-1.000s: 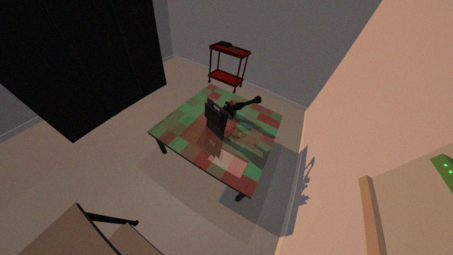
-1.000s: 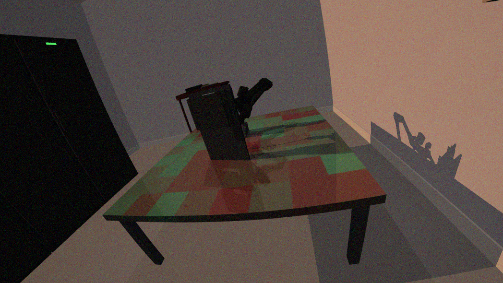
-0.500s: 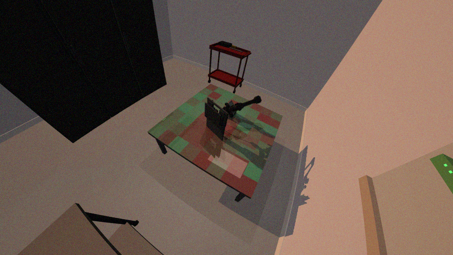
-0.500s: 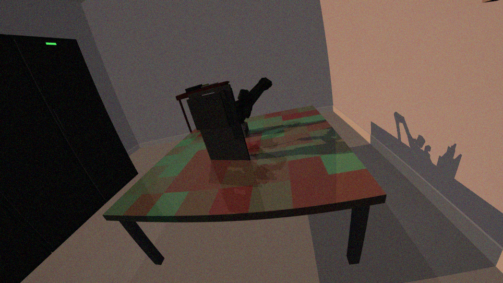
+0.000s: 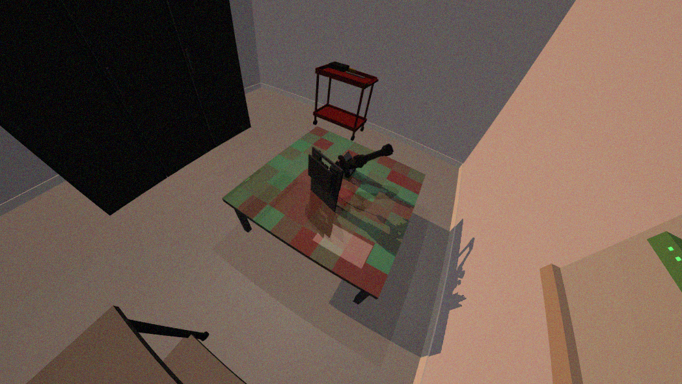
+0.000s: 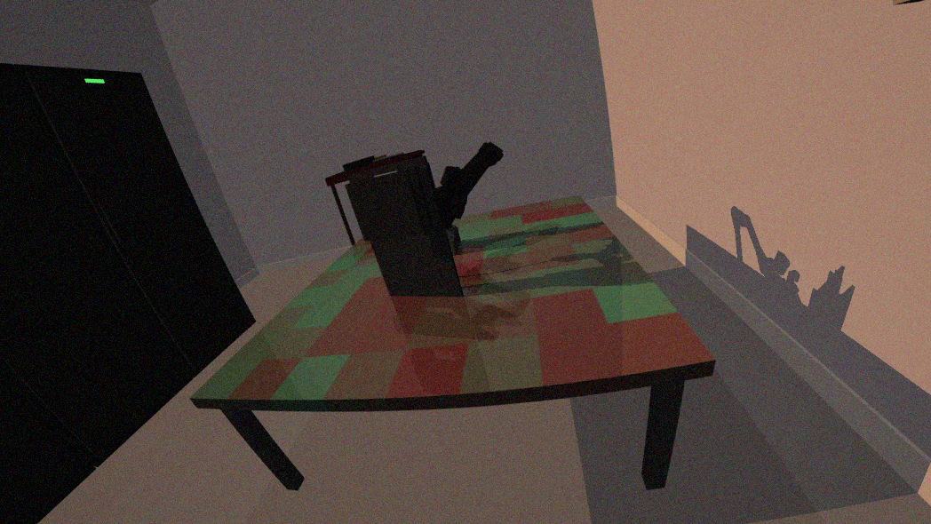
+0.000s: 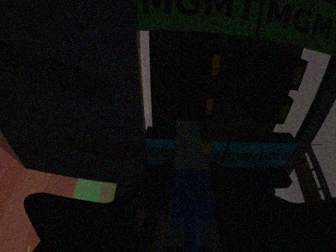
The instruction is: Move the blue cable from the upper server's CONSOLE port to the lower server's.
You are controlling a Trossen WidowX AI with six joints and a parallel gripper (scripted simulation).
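Plug [image 7: 190, 146] is in the claw [image 7: 189, 166], which is clenched on it; pale body up front, blue cable end [image 7: 193, 201] running back toward us in the wrist view. It sits in front of a teal label strip [image 7: 257, 155], text barely legible, with a green MGMT label [image 7: 193, 19] above. We can't tell from here which server this is, or whether the tip is in a socket or just short of one. Our guess is the transfer to the lower CONSOLE port, with seating still to confirm. To do it well, we'd match the plug to the socket before any push, keep its axis square to the panel, then press straight in, slow, until the click. If it binds, we'd back off slightly and re-centre; a tilted push could jam the plug or twist it in the grip. We'd hold the squeeze through the push and release only once latched. Outward: the arm [image 5: 369, 157] [image 6: 475, 170] reaches in behind the dark server stand [image 5: 324, 185] [image 6: 410, 241], upright on the patchwork surface [image 5: 267, 217] [image 6: 573, 338]. A red trolley [image 5: 345, 81] [image 6: 336, 180] stands beyond.
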